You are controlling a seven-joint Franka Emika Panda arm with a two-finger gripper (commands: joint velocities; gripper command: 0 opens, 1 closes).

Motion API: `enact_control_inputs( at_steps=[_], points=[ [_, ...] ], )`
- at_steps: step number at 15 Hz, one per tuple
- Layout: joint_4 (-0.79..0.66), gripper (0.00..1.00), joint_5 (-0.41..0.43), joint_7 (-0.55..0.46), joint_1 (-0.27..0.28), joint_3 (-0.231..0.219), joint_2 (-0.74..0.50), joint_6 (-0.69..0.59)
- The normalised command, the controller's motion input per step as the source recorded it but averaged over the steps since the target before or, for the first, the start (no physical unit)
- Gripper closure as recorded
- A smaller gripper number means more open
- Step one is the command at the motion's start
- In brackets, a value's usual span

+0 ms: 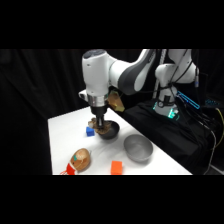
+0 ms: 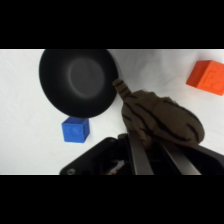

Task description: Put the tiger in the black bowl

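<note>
White counter (image 1: 60,140) fills the lower part of the side view, with black drapery hanging behind it and a dark bench of equipment, lit by small teal lights, off to the right. The arm reaches down over the middle of the counter, and its tool (image 1: 101,125) hangs right at the black bowl (image 1: 111,131), gripping the tiger (image 1: 104,130) at or just above the bowl's near rim. A small blue cube (image 1: 90,131) sits just beside the bowl on its left, the grey bowl (image 1: 138,148) stands near on the right, and along the front edge lie a rounded brown-tan ball with a teal spot (image 1: 80,159) and an orange cube (image 1: 116,167). The wrist view makes the hold plain: the tool (image 2: 150,150) is closed on the tiger (image 2: 162,120), whose striped body bulges out above the two fingers (image 2: 137,155) while a narrow end points toward the black bowl (image 2: 80,82). From here the bowl's hollow shows with nothing in it, and the tiger lies beside the rim rather than inside. The blue cube (image 2: 76,129) rests just below the bowl, and an orange block (image 2: 207,77) sits well apart at the edge.
</note>
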Motion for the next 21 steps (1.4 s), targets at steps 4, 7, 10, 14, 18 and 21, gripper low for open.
enact_control_inputs(
  at_steps=[4, 7, 10, 14, 18, 21],
  points=[
    [-0.36, 0.95, -0.046, -0.19, -0.264, 0.064, -0.33, 0.12],
    [-0.32, 0.95, 0.027, -0.21, -0.227, 0.052, -0.18, 0.27],
    [-0.27, 0.95, 0.07, -0.2, -0.173, 0.036, -0.07, 0.32],
    [-0.18, 0.95, 0.108, -0.18, -0.111, 0.023, 0.07, 0.32],
    [-0.09, 0.95, 0.093, -0.13, -0.018, 0.015, 0.13, 0.28],
    [-0.05, 0.58, 0.098, -0.13, 0.025, -0.006, 0.06, 0.19]
  ],
)
